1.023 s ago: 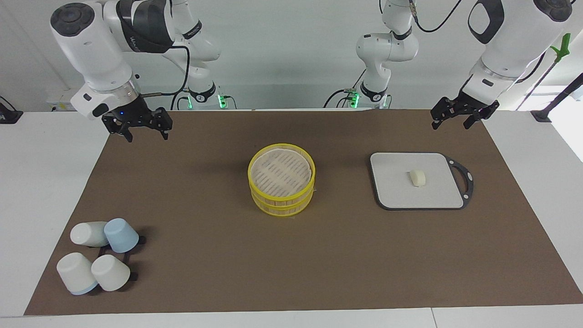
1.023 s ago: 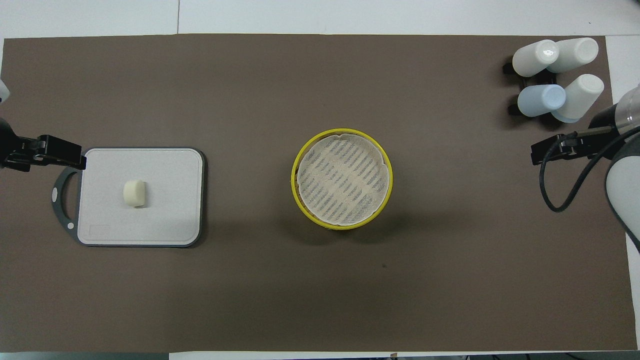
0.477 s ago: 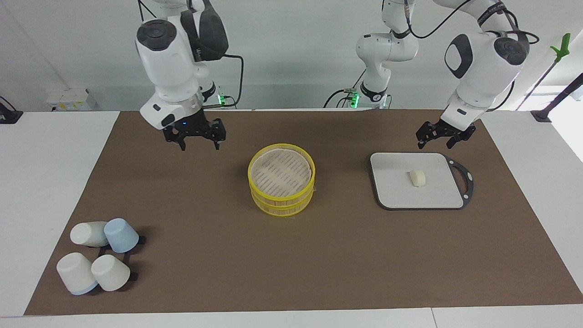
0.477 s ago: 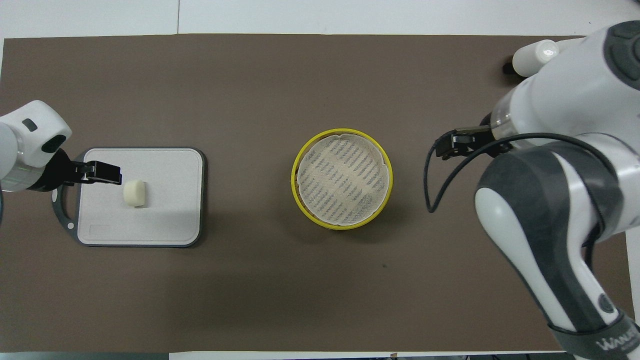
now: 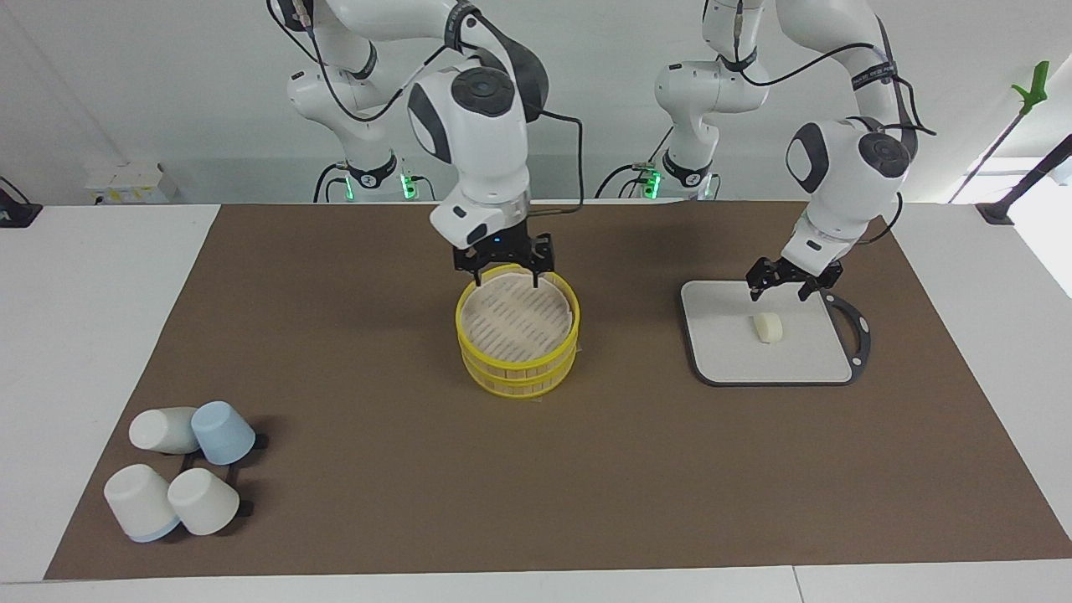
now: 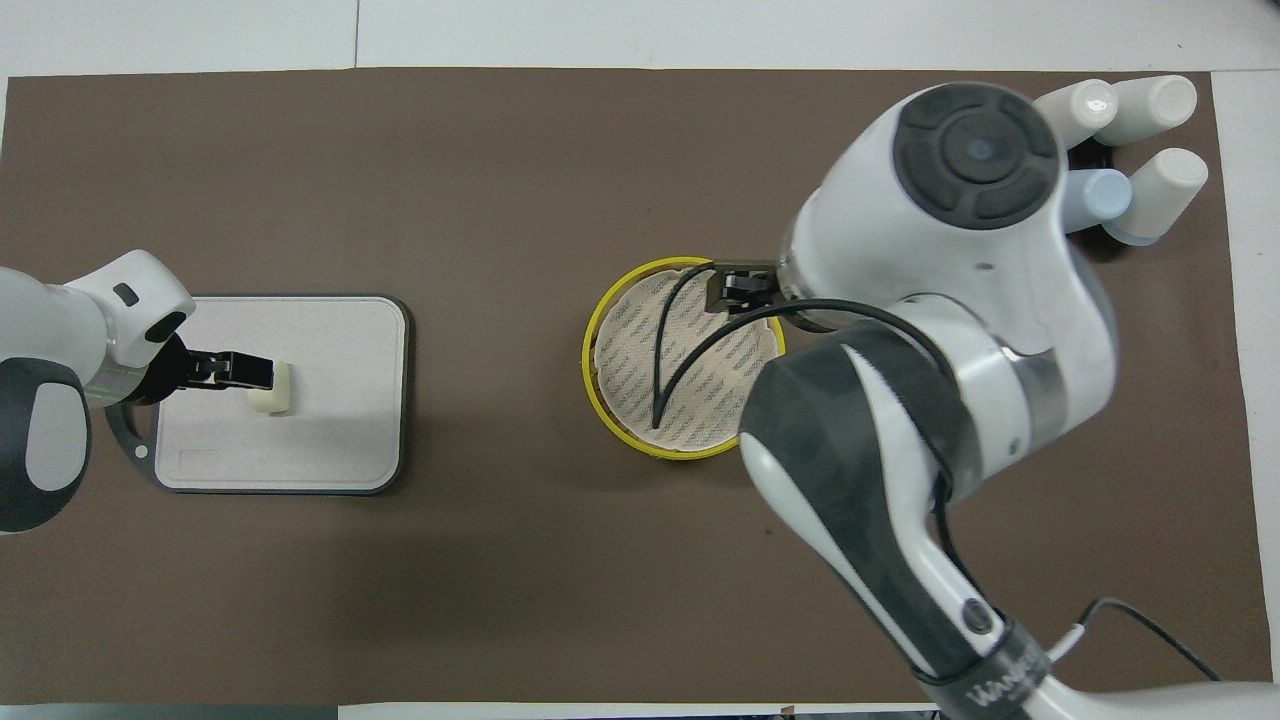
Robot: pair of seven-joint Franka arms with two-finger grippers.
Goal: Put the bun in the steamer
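The steamer (image 5: pixel 517 328) sits mid-tabletop (image 5: pixel 377 502) with its lid on, and the biggest change is at it: the right arm has swung in from its own end, and the right claw (image 5: pixel 505 270) now hangs over the lid's rim on the side away from the robots, though seen at about twelve o'clock on the steamer in the facing view. Its fingers stand wide apart and hold nothing. I judge it is there to lift the lid, since the basket is shut.

The board (image 5: pixel 729 352), toward the left arm's end of the tabletop, has not moved. The left claw (image 5: pixel 785 286) has come down from high above the mat to just above the board, at about twelve o'clock from the bun (image 5: pixel 769 327) in the facing view. It too is spread wide and empty, not touching the bun.

The bun lies where it was, mid-board. So both arms have closed in on their targets; no grasp is made yet.

The cups (image 5: pixel 180 473) lie untouched.
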